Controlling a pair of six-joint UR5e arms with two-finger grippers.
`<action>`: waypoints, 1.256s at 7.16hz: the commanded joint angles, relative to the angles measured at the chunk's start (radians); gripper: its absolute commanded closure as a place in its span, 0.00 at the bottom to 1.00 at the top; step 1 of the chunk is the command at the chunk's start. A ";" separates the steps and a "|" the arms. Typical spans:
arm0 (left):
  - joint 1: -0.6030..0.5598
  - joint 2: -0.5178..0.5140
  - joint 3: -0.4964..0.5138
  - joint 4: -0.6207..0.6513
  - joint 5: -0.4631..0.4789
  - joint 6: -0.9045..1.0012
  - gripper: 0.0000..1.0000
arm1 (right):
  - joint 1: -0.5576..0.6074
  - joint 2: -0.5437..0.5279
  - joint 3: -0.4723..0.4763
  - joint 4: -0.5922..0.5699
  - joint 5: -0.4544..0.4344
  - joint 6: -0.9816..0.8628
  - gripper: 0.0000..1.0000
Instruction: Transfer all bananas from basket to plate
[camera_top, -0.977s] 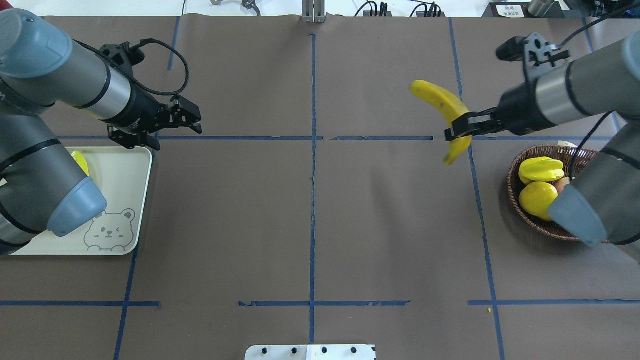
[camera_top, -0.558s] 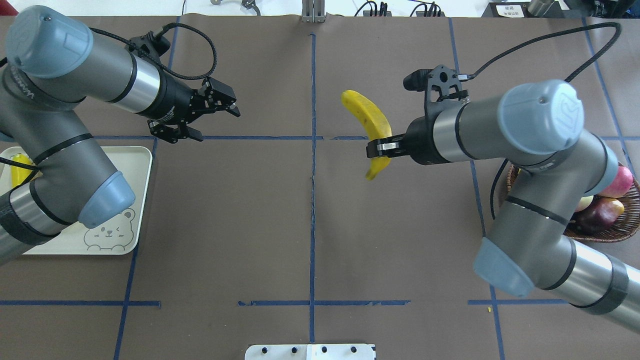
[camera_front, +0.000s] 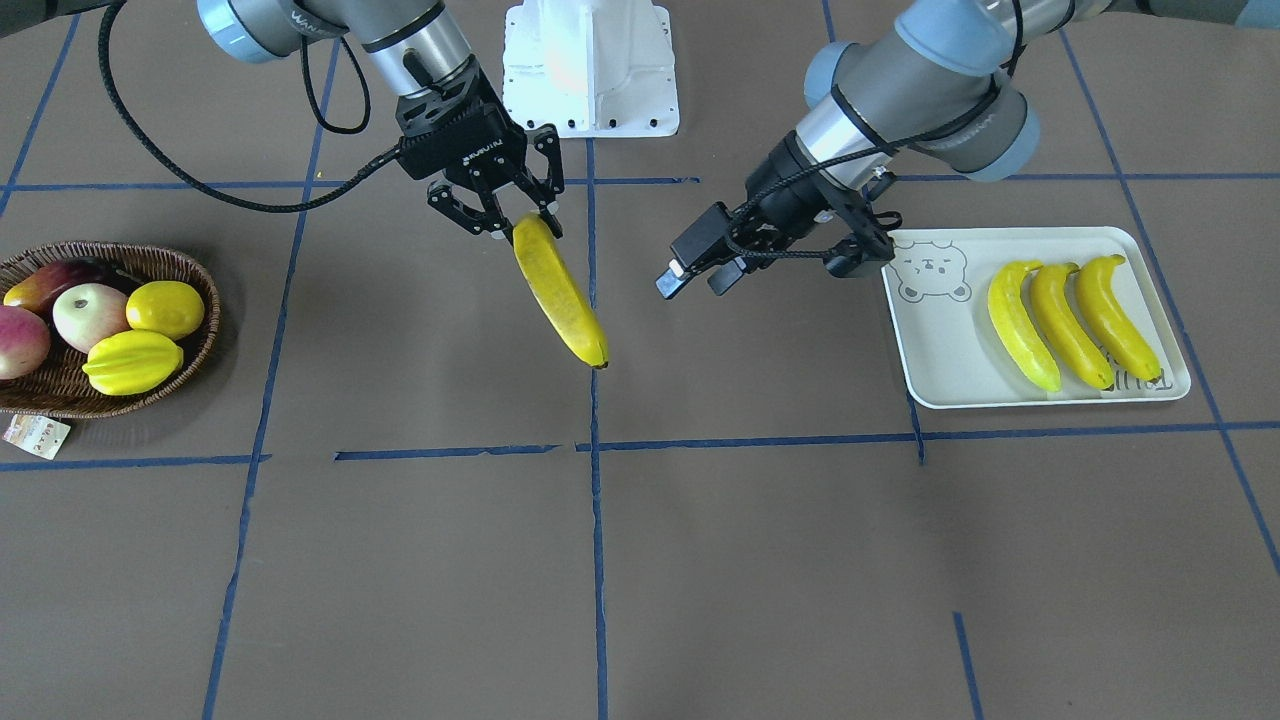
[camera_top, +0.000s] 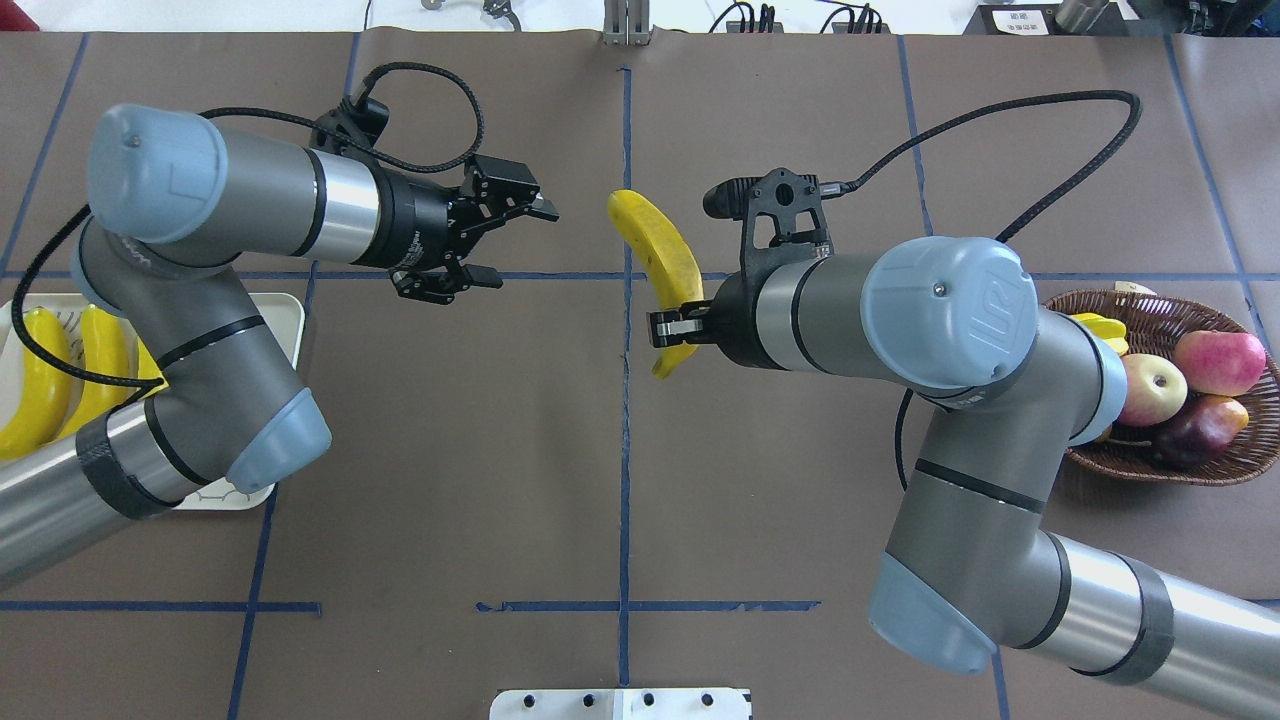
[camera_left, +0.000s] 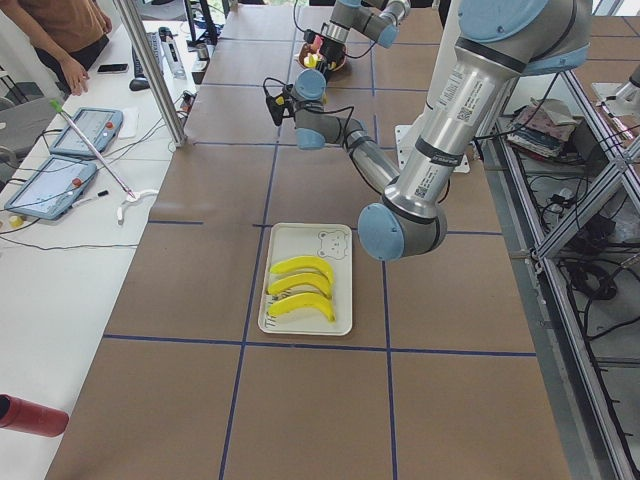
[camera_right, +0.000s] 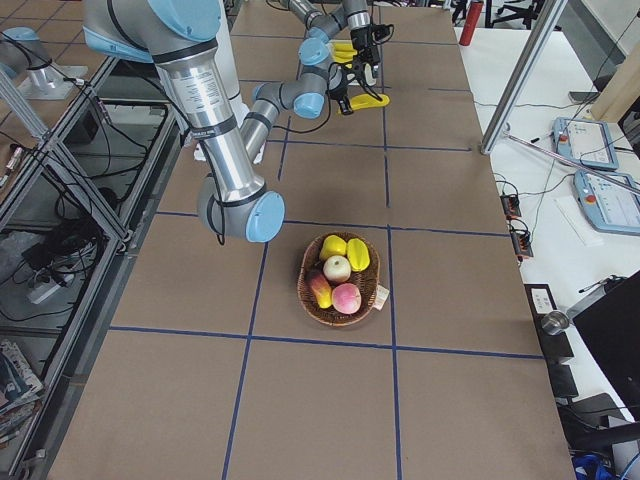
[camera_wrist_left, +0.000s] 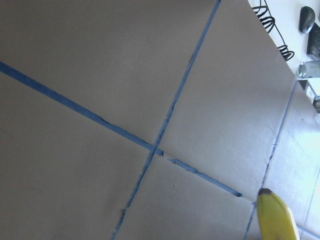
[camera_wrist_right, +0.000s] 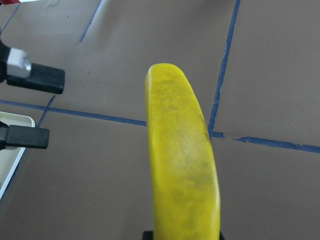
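The right fingers (camera_front: 497, 222) are shut tight on one end of a banana (camera_front: 562, 300). They hold it up over the middle of the bench (camera_front: 400, 560). Its long free end points toward the bottom of the front picture. The left fingers (camera_top: 532, 206) are wide open and hold nothing. They are near the banana, a little to its right in the front picture, and do not touch it.

Three bananas (camera_front: 1070, 318) lie side by side on the plate (camera_front: 935, 350), at the right of the front picture. The basket (camera_front: 130, 250) is at the far left. In it I see a lemon (camera_front: 165, 308), a starfruit (camera_front: 130, 362) and some apples (camera_front: 88, 312), but no banana.

So I think this is the last banana, and the step is passing it from one arm to the other. Next, the left fingers need to come in around the free part of the banana and squeeze it. Only then should the right fingers let go, or the banana may drop. After that it goes on the plate's bare spot, near the bear drawing (camera_front: 930, 270).
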 joint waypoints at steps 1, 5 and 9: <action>0.027 -0.044 0.008 -0.017 0.056 -0.072 0.00 | -0.024 0.005 0.000 -0.001 -0.025 0.002 0.98; 0.071 -0.108 0.117 -0.093 0.148 -0.108 0.00 | -0.039 0.009 0.006 -0.001 -0.032 0.014 0.98; 0.093 -0.116 0.117 -0.094 0.149 -0.108 0.00 | -0.047 0.025 0.003 -0.001 -0.040 0.016 0.98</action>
